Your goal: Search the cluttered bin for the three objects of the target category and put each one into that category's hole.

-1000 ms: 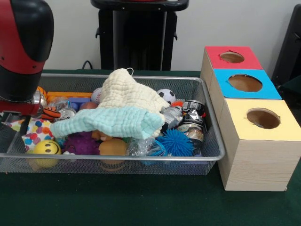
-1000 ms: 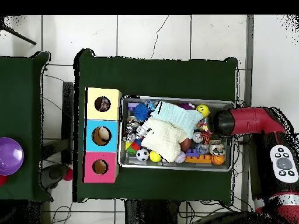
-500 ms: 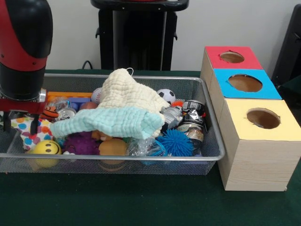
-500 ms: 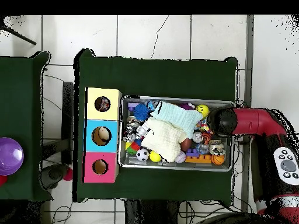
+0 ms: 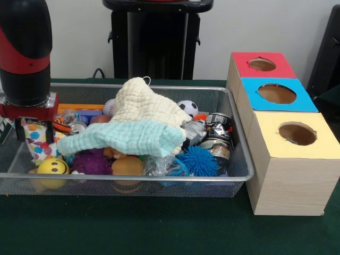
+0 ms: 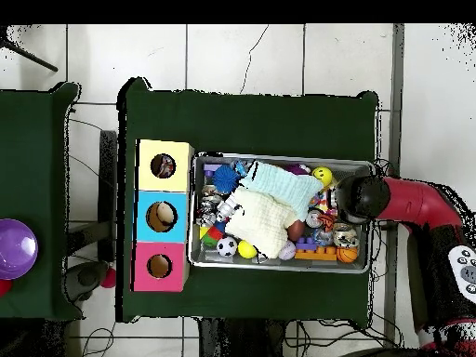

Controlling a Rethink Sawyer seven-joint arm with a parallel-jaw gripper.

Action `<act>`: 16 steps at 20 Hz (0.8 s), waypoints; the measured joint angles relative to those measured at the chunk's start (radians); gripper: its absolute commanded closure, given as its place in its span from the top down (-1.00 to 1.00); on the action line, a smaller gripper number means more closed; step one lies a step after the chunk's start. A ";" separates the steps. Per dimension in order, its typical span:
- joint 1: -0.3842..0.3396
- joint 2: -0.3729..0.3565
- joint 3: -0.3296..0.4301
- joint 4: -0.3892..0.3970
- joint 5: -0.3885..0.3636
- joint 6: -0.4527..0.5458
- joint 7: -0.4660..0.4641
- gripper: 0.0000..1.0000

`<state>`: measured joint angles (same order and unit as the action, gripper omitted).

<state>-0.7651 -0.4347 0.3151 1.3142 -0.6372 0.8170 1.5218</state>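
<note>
1. I see my gripper (image 5: 35, 134) at the left end of the wire bin (image 5: 159, 178) in the front view, its two dark fingers clamped on one polka-dot scrap (image 5: 40, 143) that hangs from them, its lower edge down among the clutter.
2. Just below the gripper lies one yellow smiley ball (image 5: 52, 169); beside that, one purple spiky ball (image 5: 91, 161).
3. Further along the bin from the gripper I count two large cloths: one mint-green cloth (image 5: 125, 136) and one cream waffle cloth (image 5: 143, 103) heaped behind it.
4. Past them sit one blue spiky ball (image 5: 201, 160) and one soccer ball (image 5: 187, 108).
5. Well apart from the gripper, beyond the bin's other end, stand three boxes in a row; the nearest to the camera carries the yellow-top hole (image 5: 297, 133), then come one blue box (image 5: 276, 94) and one red box (image 5: 261, 64).
</note>
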 measured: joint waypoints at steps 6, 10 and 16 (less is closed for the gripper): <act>0.007 0.002 0.000 0.002 -0.020 -0.002 0.000 1.00; 0.016 0.004 0.000 0.002 -0.048 -0.015 0.000 1.00; 0.023 0.013 0.000 0.003 -0.085 -0.099 0.000 1.00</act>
<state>-0.7418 -0.4217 0.3151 1.3172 -0.7225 0.7184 1.5218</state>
